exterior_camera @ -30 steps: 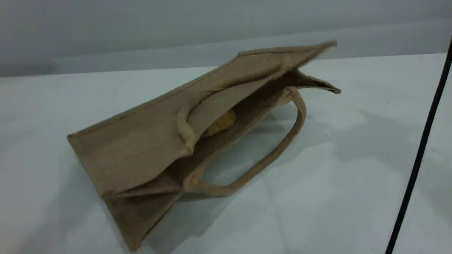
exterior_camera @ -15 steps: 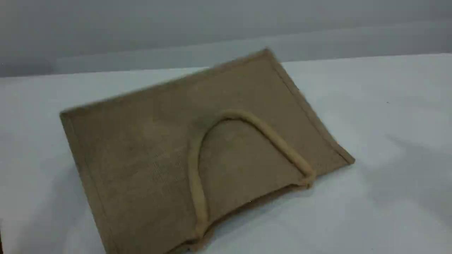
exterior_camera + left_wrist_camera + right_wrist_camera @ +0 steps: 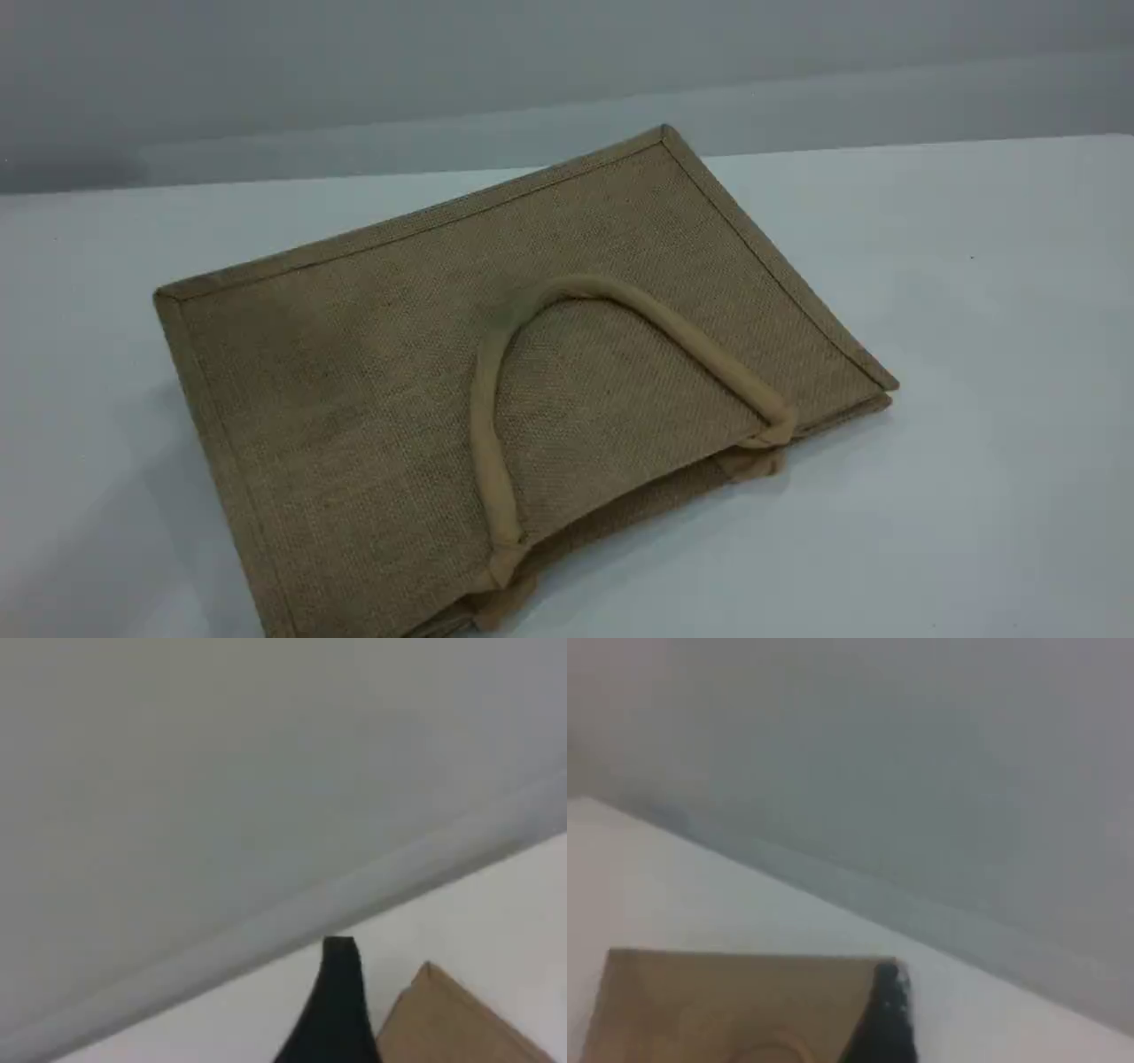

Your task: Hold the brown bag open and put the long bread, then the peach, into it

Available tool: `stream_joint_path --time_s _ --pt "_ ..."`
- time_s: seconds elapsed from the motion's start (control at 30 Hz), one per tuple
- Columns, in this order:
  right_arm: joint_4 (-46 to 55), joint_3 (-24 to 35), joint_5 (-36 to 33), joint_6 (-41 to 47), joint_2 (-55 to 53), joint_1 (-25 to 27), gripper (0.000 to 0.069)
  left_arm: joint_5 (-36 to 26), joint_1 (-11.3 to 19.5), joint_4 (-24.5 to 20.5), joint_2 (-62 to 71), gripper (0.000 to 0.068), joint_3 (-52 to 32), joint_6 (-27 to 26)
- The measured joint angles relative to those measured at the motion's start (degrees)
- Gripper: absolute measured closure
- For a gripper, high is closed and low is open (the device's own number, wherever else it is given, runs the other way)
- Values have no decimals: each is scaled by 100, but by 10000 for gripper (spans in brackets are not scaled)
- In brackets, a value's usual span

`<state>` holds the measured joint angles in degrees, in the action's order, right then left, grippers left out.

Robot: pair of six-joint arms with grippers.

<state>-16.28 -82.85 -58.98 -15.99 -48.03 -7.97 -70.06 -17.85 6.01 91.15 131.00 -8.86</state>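
Observation:
The brown bag (image 3: 372, 390) lies flat on the white table (image 3: 974, 354), its mouth closed and facing the near right. One beige loop handle (image 3: 673, 332) rests on the upper side. The long bread and the peach are hidden in every view. Neither arm appears in the scene view. In the left wrist view a single black fingertip (image 3: 341, 992) stands above the table beside a corner of the bag (image 3: 452, 1019). The right wrist view shows one black fingertip (image 3: 886, 1010) over the edge of the bag (image 3: 726, 1001). Nothing hangs from either fingertip.
A grey wall (image 3: 567, 80) runs behind the table's far edge. White tabletop surrounds the bag on all sides, with the widest stretch to the right.
The bag's raised upper side has dropped flat and its mouth has closed, hiding the yellow thing seen inside. The black line at the right edge has left the scene view.

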Motion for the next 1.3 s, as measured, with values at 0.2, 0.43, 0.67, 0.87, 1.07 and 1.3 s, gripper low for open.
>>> stream_joint_path --time_s 0.2,0.43,0.67,0.87,1.07,1.3 --pt "0 11 -431 96 849 -5 106 6 0 1 -962 109 -892 0" --pt "6 11 -1126 273 1554 -5 106 5 0 1 -2491 109 -2666 -70" --pt "-17 202 -1100 568 2164 -5 106 6 0 6 -4281 109 -4495 -79" --pt "-10 846 -1101 563 2897 -5 106 5 0 11 -5805 109 -5835 -79" --pt "-6 1678 -1101 552 3683 -5 106 5 0 11 -7217 109 -7071 -75" --pt "-6 2645 -1101 545 4273 -5 106 5 0 217 -8231 109 -8417 -68"
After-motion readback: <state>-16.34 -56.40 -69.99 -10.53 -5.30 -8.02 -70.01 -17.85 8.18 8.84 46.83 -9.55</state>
